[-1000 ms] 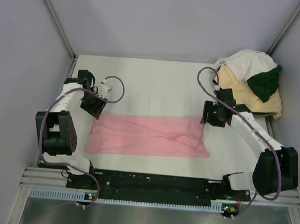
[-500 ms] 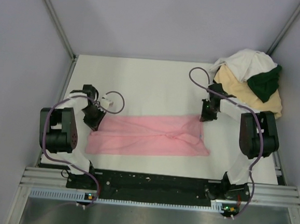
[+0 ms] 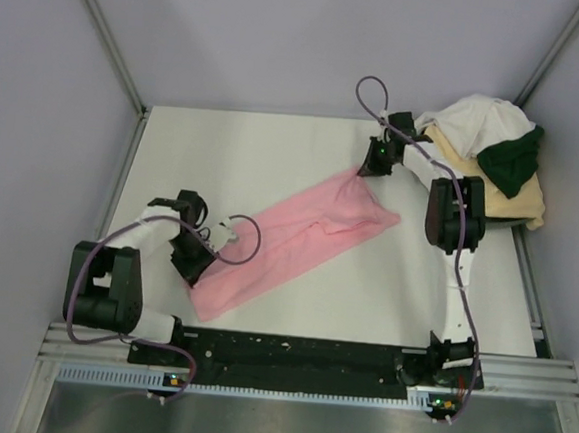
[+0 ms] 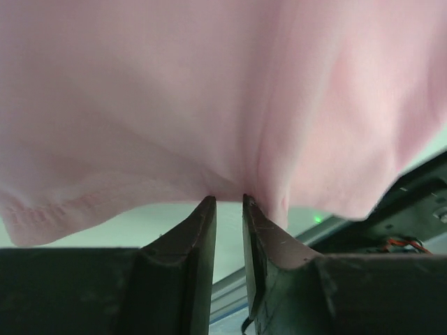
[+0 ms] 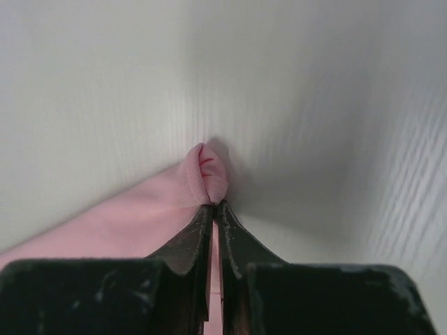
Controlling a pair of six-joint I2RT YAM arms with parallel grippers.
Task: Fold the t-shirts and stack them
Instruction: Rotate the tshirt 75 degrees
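The light pink t-shirt (image 3: 298, 232) lies stretched in a diagonal band from near left to far right. My left gripper (image 3: 194, 262) is at its near left end. In the left wrist view the pink cloth (image 4: 174, 105) hangs bunched over the tips of my left gripper (image 4: 228, 200), whose jaws stand a narrow gap apart. My right gripper (image 3: 370, 169) is shut on the far right corner, and a small pink fold (image 5: 209, 171) pokes out past its tips (image 5: 214, 204). White (image 3: 475, 119), dark green (image 3: 512, 159) and pale tan (image 3: 472, 186) t-shirts lie piled at the back right.
The pile sits just right of my right gripper. Grey walls close in the white table (image 3: 275, 150) on three sides. A black rail (image 3: 299, 353) with the arm bases runs along the near edge, close to my left gripper.
Both grippers closed on the pink shirt's ends. The right one carried its corner toward the back, the left one drew its end nearer, turning the shirt from straight across to diagonal.
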